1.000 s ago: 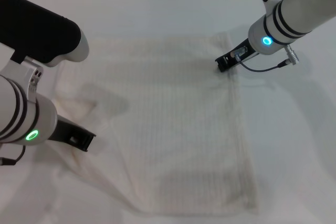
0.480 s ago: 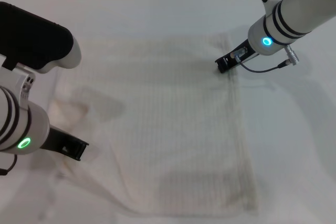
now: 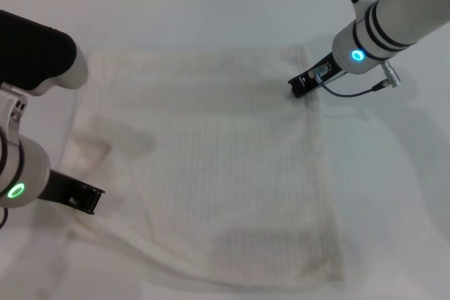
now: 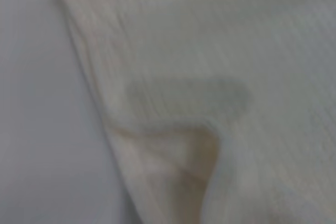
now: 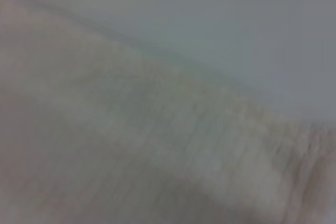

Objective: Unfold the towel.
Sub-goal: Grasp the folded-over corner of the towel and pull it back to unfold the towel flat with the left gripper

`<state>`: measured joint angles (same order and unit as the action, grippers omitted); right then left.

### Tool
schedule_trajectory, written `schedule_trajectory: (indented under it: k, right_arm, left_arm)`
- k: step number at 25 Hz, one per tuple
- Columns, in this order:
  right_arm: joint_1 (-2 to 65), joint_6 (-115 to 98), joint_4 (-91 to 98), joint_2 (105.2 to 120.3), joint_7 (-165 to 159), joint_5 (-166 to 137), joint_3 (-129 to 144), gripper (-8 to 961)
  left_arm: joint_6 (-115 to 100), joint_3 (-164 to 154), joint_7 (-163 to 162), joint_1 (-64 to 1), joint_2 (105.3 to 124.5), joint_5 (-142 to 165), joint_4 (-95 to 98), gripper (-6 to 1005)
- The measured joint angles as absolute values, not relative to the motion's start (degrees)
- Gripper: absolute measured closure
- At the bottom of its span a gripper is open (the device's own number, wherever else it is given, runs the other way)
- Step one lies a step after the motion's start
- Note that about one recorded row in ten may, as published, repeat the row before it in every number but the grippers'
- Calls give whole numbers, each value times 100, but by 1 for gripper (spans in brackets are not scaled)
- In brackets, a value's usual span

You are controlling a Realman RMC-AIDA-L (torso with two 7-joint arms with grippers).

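The towel [image 3: 218,166] lies mostly flat mid-table, left edge lifted by the left claw [image 3: 88,200] (grip state unclear) and far-right corner pinned by the right claw [image 3: 299,89] (unclear too); either slipping would let cloth refold.

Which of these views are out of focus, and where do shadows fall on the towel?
Head view: sharp, with soft shadows on the towel near its left side and front edge. Left wrist view: soft focus, an oval shadow above a raised fold. Right wrist view: heavily blurred, cloth edge and bare table show.

Lab-like bench: plain white table [image 3: 211,12] (wall behind).
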<state>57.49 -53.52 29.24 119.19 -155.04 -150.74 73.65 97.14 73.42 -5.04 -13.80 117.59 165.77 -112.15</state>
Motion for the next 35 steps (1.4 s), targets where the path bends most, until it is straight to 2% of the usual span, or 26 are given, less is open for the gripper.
schedule_trajectory:
  k: [24, 35]
  right_arm:
    - [5762, -5365, 2945, 11918, -15504, -15074, 7365, 936]
    - [5799, -5370, 2944, 11918, -15504, -15074, 7374, 935]
  left_arm:
    - [9955, 7394, -504, -1292, 11764, 16579, -11163, 959]
    - [10245, 7376, -515, -1084, 11678, 16586, -11056, 919]
